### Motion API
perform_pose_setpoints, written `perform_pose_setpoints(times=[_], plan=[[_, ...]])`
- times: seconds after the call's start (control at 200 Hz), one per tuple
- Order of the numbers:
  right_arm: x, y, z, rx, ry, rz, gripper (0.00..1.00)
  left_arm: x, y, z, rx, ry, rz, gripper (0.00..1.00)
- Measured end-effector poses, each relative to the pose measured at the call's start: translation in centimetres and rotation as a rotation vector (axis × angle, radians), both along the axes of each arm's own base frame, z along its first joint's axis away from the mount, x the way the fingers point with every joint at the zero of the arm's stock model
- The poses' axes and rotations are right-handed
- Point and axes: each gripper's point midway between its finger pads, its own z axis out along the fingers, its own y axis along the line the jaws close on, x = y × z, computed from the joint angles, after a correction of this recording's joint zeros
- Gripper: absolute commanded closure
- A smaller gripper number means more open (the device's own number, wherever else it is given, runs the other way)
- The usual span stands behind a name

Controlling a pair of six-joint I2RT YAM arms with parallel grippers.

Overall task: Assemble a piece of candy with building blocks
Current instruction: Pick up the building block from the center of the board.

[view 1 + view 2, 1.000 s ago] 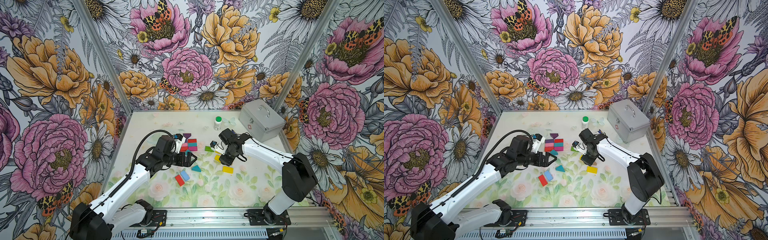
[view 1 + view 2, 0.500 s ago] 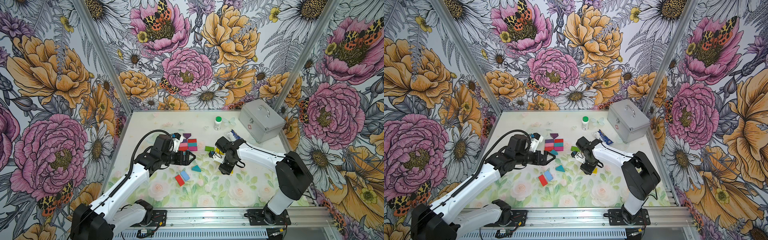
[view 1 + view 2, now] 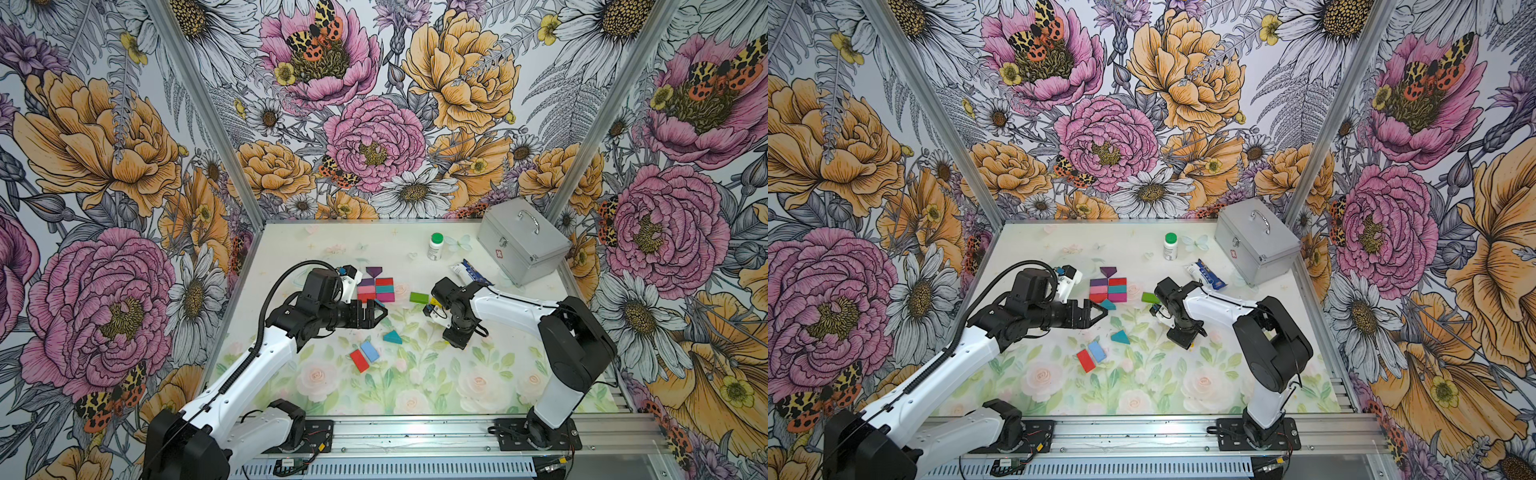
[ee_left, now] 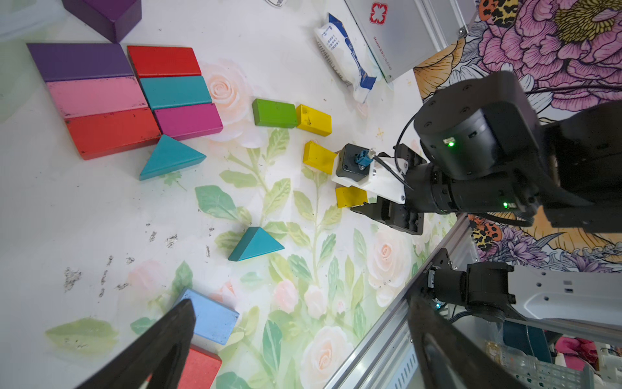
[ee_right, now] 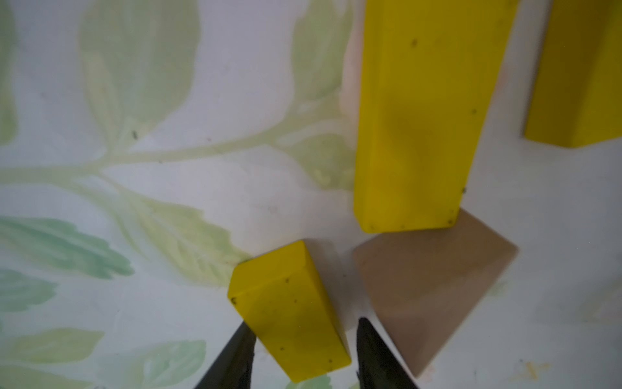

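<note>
Six rectangles lie edge to edge as the candy's striped body (image 4: 128,97), just beside the left pincer (image 3: 379,312), which hangs spread wide and empty. A purple triangle (image 4: 107,13) sits at the body's end farther from that pincer, and a teal triangle (image 4: 168,156) touches the nearer end, so the wrapped shape looks largely built. The right pincer (image 5: 303,336), well apart from the body, is open around a small yellow block (image 5: 289,313). A tan triangle (image 5: 430,296) and a long yellow block (image 5: 414,118) lie just ahead of its tips. Whether these, the green block (image 4: 274,112) and a loose second teal triangle (image 4: 255,244) belong in the candy I cannot tell. The small yellow block is not yet gripped.
</note>
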Motion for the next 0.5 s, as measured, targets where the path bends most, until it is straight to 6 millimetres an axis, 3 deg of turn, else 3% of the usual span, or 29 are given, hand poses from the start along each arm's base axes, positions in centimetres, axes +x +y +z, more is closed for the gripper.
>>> perform_pose_setpoints(times=[0.165,0.32,0.5], plan=[[0.1,-0.2,-0.7,-0.008,0.016,-0.008,0.53,0.0,0.0,0.0,-0.001,0.001,-0.001,0.01],[0.0,0.4,-0.7,0.016,0.029,0.001,0.82,0.0,0.1,-0.2,-0.001,0.004,0.005,0.02],[-0.7,1.5,-0.7,0.025,0.034,0.039,0.85,0.2,0.5,-0.2,-0.003,0.002,0.02,0.01]])
